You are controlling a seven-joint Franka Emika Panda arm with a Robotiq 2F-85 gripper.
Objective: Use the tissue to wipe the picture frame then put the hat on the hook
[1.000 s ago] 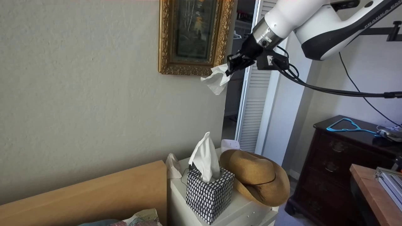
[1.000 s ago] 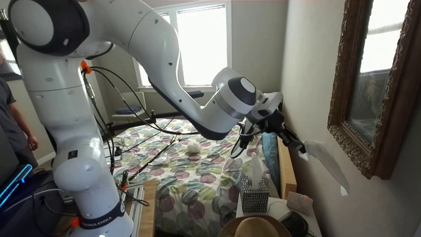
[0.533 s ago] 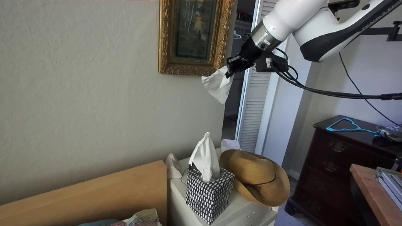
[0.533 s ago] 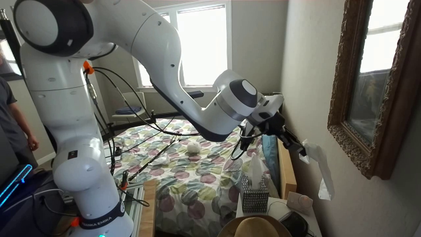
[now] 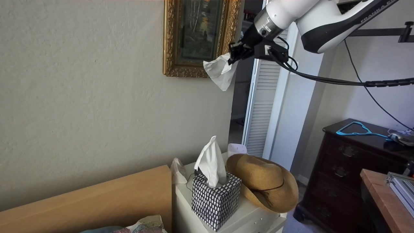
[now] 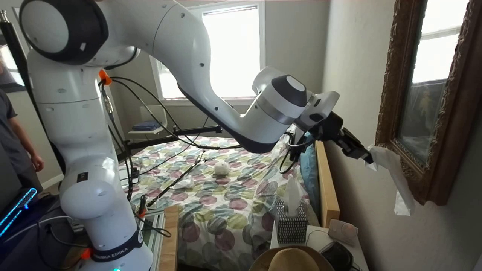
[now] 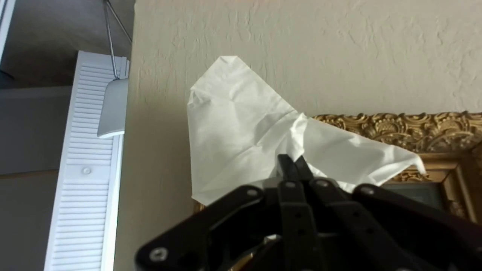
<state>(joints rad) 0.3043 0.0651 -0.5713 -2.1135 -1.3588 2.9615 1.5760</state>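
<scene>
My gripper is shut on the white crumpled tissue, pinching its middle between the fingertips; the gripper shows in both exterior views (image 5: 230,59) (image 6: 369,158) and the wrist view (image 7: 293,165). The tissue (image 7: 233,124) fans out past the fingertips and hangs down in both exterior views (image 5: 217,72) (image 6: 393,169). The ornate gold picture frame (image 5: 184,71) (image 6: 388,94) (image 7: 399,130) hangs on the wall. The tissue overlaps its lower edge in all views; I cannot tell if they touch. The tan hat (image 5: 262,176) (image 6: 293,259) lies on the white nightstand, away from the gripper.
The nightstand (image 5: 239,223) also bears a checkered tissue box (image 5: 216,202) (image 6: 292,226) with a tissue standing up. A wooden headboard (image 5: 129,197) and bed (image 6: 226,195) stand beside it. The wall (image 5: 97,97) is close behind the tissue. A dark dresser (image 5: 343,174) holds a blue hanger (image 5: 354,129).
My gripper dips slightly at first, then rises and moves toward the wall and the frame's lower edge. The tissue stays pinched and swings along. The hat and box have not moved.
</scene>
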